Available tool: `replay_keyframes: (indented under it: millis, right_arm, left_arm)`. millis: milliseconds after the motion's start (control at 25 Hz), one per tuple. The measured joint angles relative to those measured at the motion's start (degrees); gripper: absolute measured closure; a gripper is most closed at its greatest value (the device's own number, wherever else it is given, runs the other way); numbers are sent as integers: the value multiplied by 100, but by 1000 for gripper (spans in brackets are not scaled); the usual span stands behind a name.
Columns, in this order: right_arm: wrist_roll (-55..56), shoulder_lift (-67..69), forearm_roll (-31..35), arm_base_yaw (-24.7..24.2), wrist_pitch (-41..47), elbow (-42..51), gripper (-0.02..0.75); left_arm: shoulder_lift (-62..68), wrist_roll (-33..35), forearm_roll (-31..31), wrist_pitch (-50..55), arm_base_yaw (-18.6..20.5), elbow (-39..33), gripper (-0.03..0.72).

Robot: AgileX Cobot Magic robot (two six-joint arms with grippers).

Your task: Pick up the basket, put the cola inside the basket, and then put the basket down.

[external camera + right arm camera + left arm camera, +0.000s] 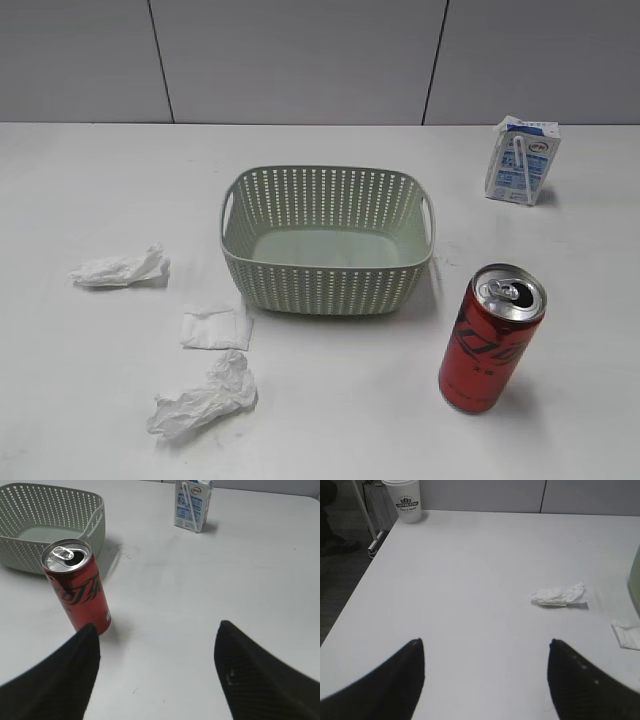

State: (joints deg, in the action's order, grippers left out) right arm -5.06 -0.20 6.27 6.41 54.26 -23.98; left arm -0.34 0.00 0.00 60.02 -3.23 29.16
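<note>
The pale grey-green basket [327, 240] stands empty on the white table, mid-view; it also shows in the right wrist view [50, 527] and as a sliver at the right edge of the left wrist view [636, 580]. The red cola can [491, 338] stands upright to the basket's front right, its opened silver top up; the right wrist view shows it [77, 592] just ahead of the left fingertip. My right gripper [157, 627] is open and empty, right of the can. My left gripper [485, 642] is open and empty over bare table, far left of the basket. Neither gripper shows in the exterior view.
A white-and-blue carton [522, 160] stands at the back right. Crumpled tissues [122, 268] [203, 398] and a folded napkin [215, 328] lie left of the basket. A white paper cup [404, 500] stands at the table's far left corner, by the table edge.
</note>
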Motion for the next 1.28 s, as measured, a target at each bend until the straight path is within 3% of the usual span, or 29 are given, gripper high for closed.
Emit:
replay_keyframes:
  millis: [920, 1280]
  right_arm:
    - [0, 0, 0, 0, 0, 0, 198]
    - [2, 0, 0, 0, 0, 0, 198]
  left_arm:
    - [0, 0, 0, -96, 0, 35, 113]
    - [1476, 0, -504, -2062, 0, 305, 113]
